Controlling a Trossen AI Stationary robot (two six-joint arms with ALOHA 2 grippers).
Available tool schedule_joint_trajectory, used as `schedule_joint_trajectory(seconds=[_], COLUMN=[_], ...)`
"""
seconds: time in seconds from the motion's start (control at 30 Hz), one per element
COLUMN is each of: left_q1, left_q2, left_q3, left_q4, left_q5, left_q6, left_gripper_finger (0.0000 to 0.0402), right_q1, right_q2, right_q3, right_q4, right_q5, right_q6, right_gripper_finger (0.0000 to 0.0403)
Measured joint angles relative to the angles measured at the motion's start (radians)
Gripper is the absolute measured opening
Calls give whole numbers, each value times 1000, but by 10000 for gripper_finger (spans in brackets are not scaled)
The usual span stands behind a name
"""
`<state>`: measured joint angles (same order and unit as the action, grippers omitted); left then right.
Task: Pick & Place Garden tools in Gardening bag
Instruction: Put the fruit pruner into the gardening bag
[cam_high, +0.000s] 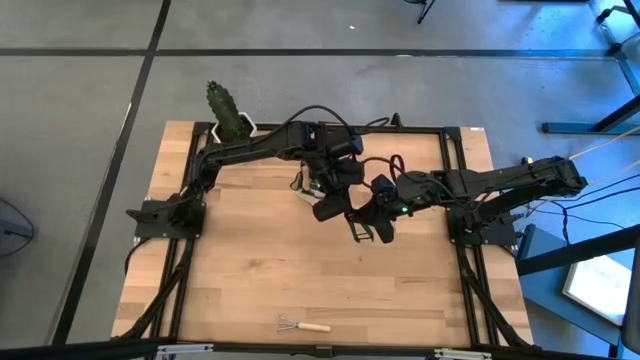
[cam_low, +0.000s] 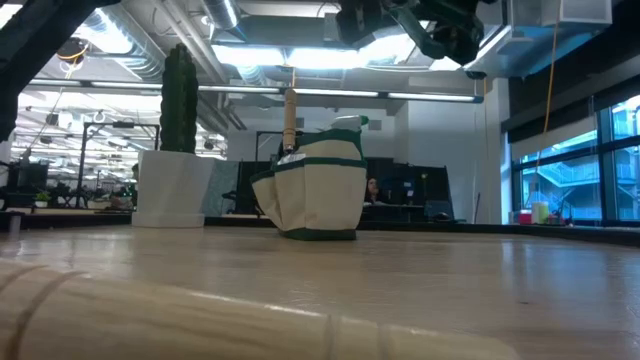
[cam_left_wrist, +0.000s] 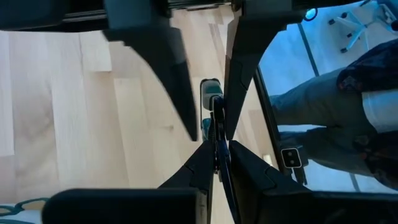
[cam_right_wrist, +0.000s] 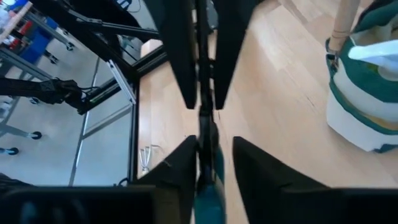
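A slim dark garden tool (cam_left_wrist: 215, 127) with a teal-and-grey end (cam_left_wrist: 211, 90) hangs in the air over the middle of the table, between my two grippers. My left gripper (cam_left_wrist: 217, 163) is shut on its thin dark end. My right gripper (cam_right_wrist: 212, 171) faces it, and its open fingers stand close on either side of the teal end (cam_right_wrist: 209, 200) with a narrow gap showing. The cream gardening bag (cam_low: 315, 185) stands on the table under my left arm. A wooden handle (cam_low: 290, 115) sticks up out of it. A little wire rake (cam_high: 300, 324) lies near the front edge. My left gripper pinches the tool's thin dark end (cam_left_wrist: 216, 146) between its two fingertips. The fingers slant downward and lie along the tool. The tool runs straight on from them toward my right gripper, lifted clear of the table.
A cactus (cam_high: 228, 110) in a white pot (cam_low: 170, 190) stands at the far left corner. A person's legs (cam_left_wrist: 323, 106) show beyond the table's front edge. Bare wood lies between the bag and the rake.
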<state>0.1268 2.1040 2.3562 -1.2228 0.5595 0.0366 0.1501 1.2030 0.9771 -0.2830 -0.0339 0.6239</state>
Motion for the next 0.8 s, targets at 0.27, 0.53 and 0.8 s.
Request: schedule_joint_trajectory(seconds=[0.27, 0.53, 0.8], left_q1=[1, 8, 21], left_q2=[0, 0, 0], left_q3=[0, 0, 0], left_q4=[0, 2, 2], left_q5=[-9, -30, -17], left_q6=[-11, -49, -55], left_gripper_finger=[25, 51, 55], right_q1=[0, 1, 0], right_q2=[0, 0, 0], right_q3=[0, 0, 0], right_q4=[13, 11, 13], right_q5=[-7, 57, 59], right_q6=[44, 112, 129], right_gripper_finger=[26, 26, 26])
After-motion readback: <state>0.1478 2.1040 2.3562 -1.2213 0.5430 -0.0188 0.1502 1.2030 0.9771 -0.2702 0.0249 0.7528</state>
